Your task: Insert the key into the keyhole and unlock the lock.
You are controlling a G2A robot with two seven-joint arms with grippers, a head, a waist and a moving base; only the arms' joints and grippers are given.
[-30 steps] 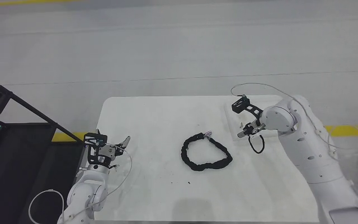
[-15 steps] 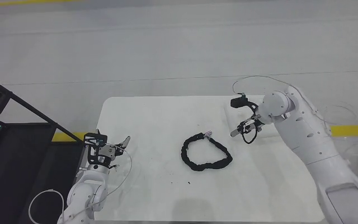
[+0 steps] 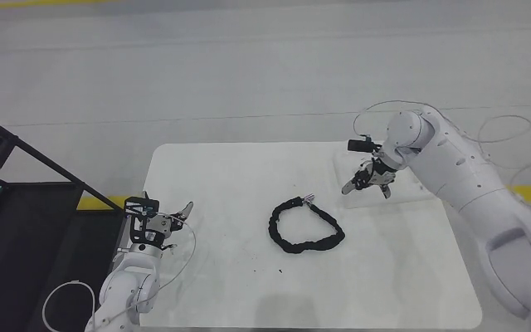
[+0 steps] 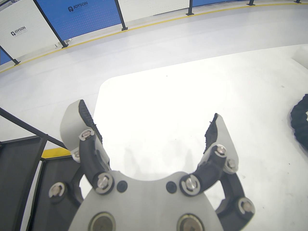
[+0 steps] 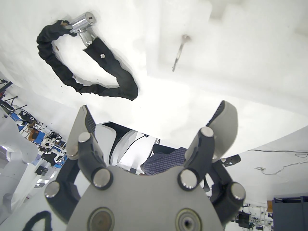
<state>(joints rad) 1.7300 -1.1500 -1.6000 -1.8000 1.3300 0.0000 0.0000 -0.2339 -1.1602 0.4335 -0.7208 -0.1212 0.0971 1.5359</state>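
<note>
**On the white table: key loose on a tray, both grippers open and empty**

Top view: a black chain lock [image 3: 305, 226] lay looped at the middle of the table [image 3: 232, 274]. The right gripper [image 3: 365, 184] hung near its metal end, jaws spread, holding nothing. The left gripper [image 3: 168, 209] sat at the table's edge, well apart from the lock, also spread and empty.

Left wrist view: the left gripper [image 4: 149, 111] gaped wide over bare table.

Right wrist view: the right gripper [image 5: 155, 111] was wide open and empty. Beyond its fingertips, not touching them, the key [image 5: 180, 51] lay flat on a white foam tray [image 5: 216, 37]. The lock cylinder [image 5: 84, 21] rested off the tray, well apart from the key, with its keyhole [image 5: 91, 18] facing the camera.

The key was probably light, thin, stiff and slippery, and best pinched at its wider head so the blade stays free. The chain looked heavy and floppy, so the cylinder might shift under a push.
</note>
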